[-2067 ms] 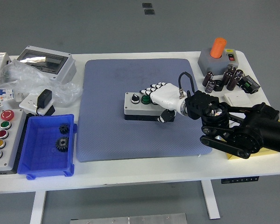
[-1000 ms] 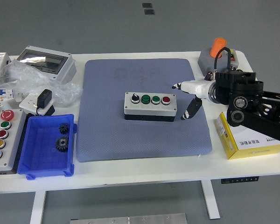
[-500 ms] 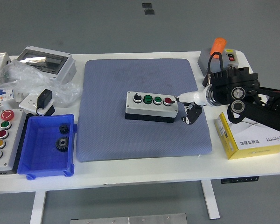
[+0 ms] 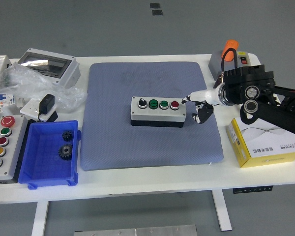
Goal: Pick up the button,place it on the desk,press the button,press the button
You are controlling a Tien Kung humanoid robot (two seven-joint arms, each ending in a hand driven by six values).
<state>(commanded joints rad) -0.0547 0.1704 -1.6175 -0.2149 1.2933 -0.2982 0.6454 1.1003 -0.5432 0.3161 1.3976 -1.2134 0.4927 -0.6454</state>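
The button box sits mid-way on the blue mat, four controls facing up. The right hand hovers just right of it, one white finger extended toward the red button, the others curled, gripping nothing.

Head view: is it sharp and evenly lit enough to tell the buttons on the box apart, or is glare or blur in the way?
Head view: even, soft light, with faint shadows only. The button box on the blue mat is sharp, its green and red caps distinct. The right hand shows no motion blur. The only glare is on the plastic wrap at left.
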